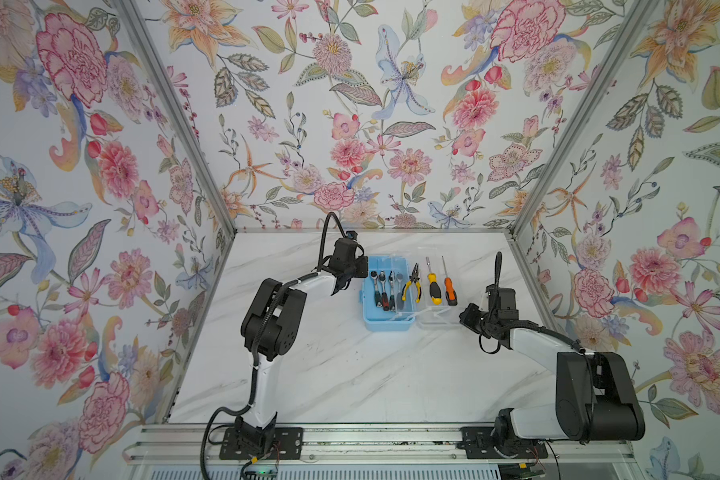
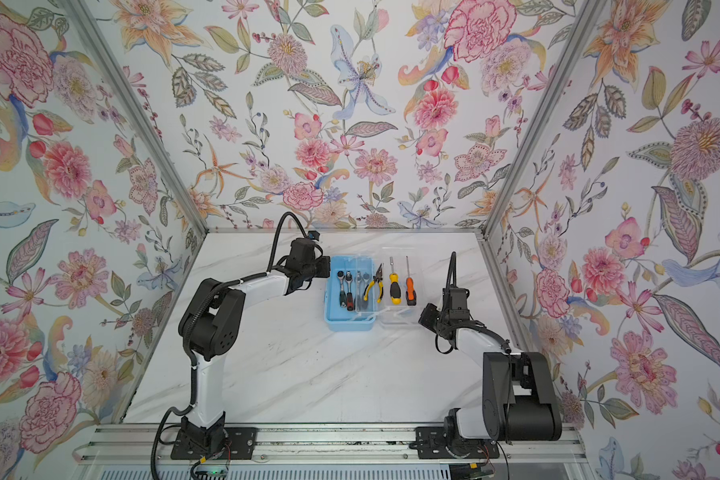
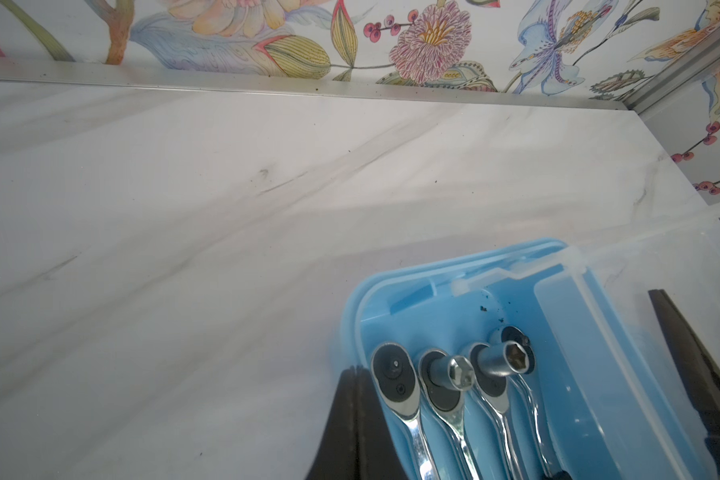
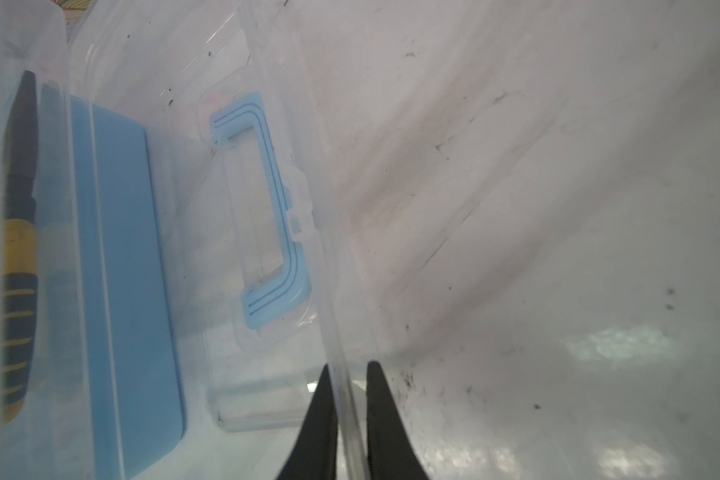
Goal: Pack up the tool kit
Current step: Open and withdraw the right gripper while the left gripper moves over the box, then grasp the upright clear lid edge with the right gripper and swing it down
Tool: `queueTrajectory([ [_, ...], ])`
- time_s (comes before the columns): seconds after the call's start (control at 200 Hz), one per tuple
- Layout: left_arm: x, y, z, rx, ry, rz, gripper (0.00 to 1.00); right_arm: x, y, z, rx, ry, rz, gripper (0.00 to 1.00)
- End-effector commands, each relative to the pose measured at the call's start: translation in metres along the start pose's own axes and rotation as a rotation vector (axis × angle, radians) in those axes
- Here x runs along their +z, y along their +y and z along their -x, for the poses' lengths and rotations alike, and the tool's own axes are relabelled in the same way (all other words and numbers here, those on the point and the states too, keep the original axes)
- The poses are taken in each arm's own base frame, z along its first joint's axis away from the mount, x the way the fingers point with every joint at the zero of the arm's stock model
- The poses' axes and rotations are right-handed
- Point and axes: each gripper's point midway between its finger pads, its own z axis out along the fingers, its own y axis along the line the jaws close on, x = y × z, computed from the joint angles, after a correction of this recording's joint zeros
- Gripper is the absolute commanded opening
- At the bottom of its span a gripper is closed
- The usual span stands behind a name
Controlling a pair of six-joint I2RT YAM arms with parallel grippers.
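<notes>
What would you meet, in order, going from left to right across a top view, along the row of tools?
The left gripper → ratchet wrenches → pliers → yellow-handled screwdriver → orange-handled screwdriver → right gripper, shut on the edge of the clear lid.

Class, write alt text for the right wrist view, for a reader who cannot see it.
The right gripper pinches the rim of the clear lid. A blue handle on the lid and yellow-and-black pliers also show.
</notes>
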Motion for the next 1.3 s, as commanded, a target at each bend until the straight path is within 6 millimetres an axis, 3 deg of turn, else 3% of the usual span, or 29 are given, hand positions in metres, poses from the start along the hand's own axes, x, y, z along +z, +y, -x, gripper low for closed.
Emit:
queueTrajectory([
  [0.0,-0.006,-0.009,-0.031,-0.022,0.093,-0.049,0.0,-0.025,0.023,0.043,-0.018,-0.138,0.023,0.0],
  [0.305,-0.018,-0.022,-0.036,-0.061,0.078,-0.108,0.0,-0.06,0.064,0.066,-0.2,-0.235,-0.016,0.0],
  [0.515,-0.019,-0.033,-0.04,-0.075,0.077,-0.139,0.0,-0.076,0.112,0.071,-0.316,-0.266,0.021,0.0],
  [0.781,-0.022,-0.039,-0.045,-0.081,0.076,-0.157,0.0,-0.089,0.189,0.046,-0.503,-0.267,0.065,0.0],
  [0.976,-0.029,-0.039,-0.047,-0.091,0.066,-0.162,0.0,-0.081,0.224,0.017,-0.6,-0.213,0.081,0.0],
  [1.096,-0.032,-0.038,-0.048,-0.095,0.061,-0.164,0.0,-0.078,0.243,-0.003,-0.644,-0.183,0.119,0.15],
  [1.296,-0.036,-0.04,-0.049,-0.108,0.053,-0.175,0.0,-0.081,0.265,-0.024,-0.673,-0.146,0.176,0.3],
])
